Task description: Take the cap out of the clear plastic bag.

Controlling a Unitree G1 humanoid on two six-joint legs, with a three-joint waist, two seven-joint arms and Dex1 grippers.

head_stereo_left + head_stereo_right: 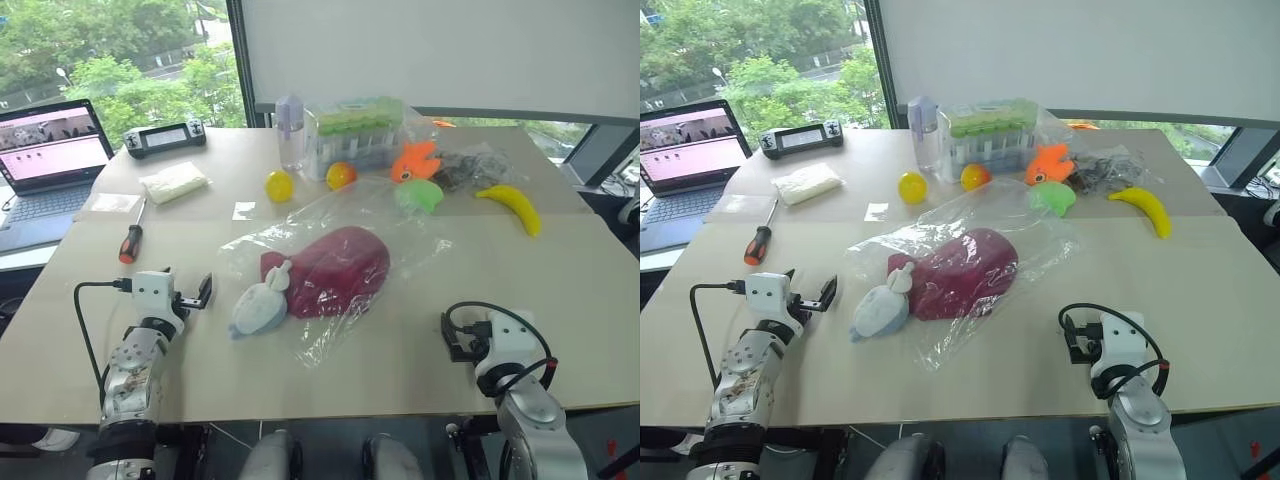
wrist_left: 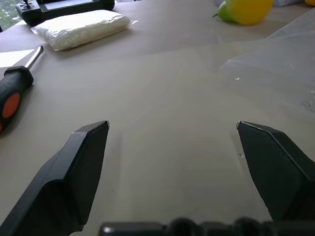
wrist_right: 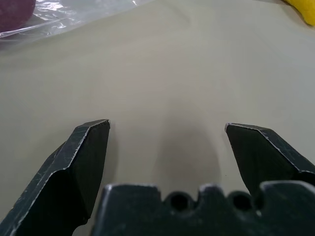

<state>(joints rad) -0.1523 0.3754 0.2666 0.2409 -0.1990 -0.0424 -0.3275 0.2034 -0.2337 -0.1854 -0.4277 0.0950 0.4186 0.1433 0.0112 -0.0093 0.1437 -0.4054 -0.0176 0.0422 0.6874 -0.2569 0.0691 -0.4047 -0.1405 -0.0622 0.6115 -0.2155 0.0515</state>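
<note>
Cap (image 1: 335,268), maroon and soft, lies fully inside the clear plastic bag (image 1: 330,250), so nothing of the task is done yet. A pale blue-and-white plush (image 1: 258,305) rests at the bag's near-left edge, touching the cap. Left gripper (image 2: 172,129) sits left of the bag, right gripper (image 3: 167,127) to its near right; both have fingers spread wide, holding nothing. Reaching, opening the bag and pulling the cap out all remain.

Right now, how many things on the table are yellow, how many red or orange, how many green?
Yellow: 2, ball and banana.
Red or orange: 3, cap, orange fish toy, orange ball.
Green: 1, green toy.
Total: 6.
</note>
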